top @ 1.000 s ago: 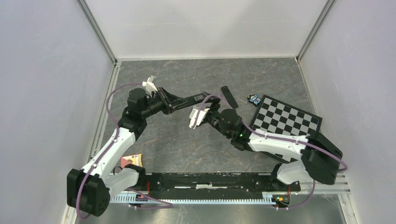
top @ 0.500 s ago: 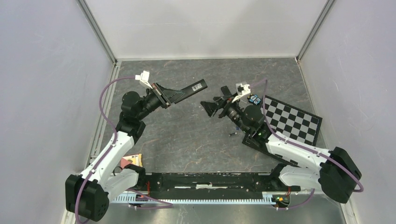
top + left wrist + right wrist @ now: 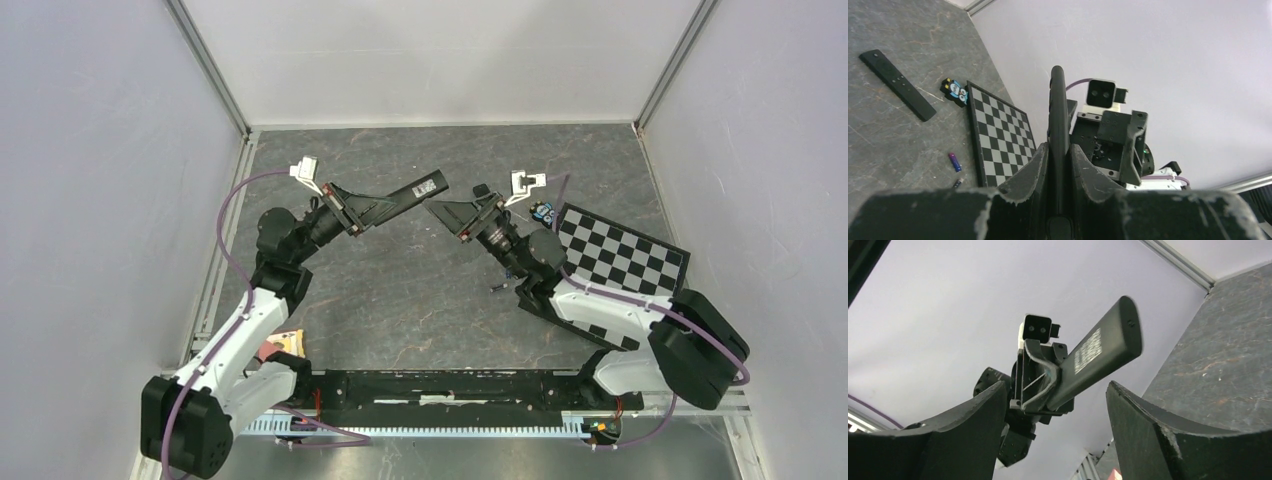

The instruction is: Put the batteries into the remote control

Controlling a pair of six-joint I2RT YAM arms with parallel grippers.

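Observation:
My left gripper [image 3: 372, 209] [image 3: 1059, 147] is shut on the black remote control [image 3: 415, 190] [image 3: 1058, 100], held above the table with its labelled back showing and its free end pointing right. My right gripper [image 3: 447, 213] [image 3: 1057, 385] is open and empty, facing that free end [image 3: 1098, 355] from a short gap. On the floor by the checkerboard lie two batteries: a blue one [image 3: 954, 162] and a dark one [image 3: 958, 182] [image 3: 497, 288]. Any orange battery is out of view.
A second slim black bar with buttons [image 3: 898, 85] lies on the table behind the right arm. A small owl figure [image 3: 543, 211] [image 3: 955, 92] sits at the corner of the checkerboard [image 3: 620, 250] [image 3: 998, 130]. An orange packet [image 3: 285, 343] lies near the left arm's base.
The right arm has risen and rolled its wrist over, jaws now aimed left at the remote and slightly narrower. The left arm lifted the remote up and back.

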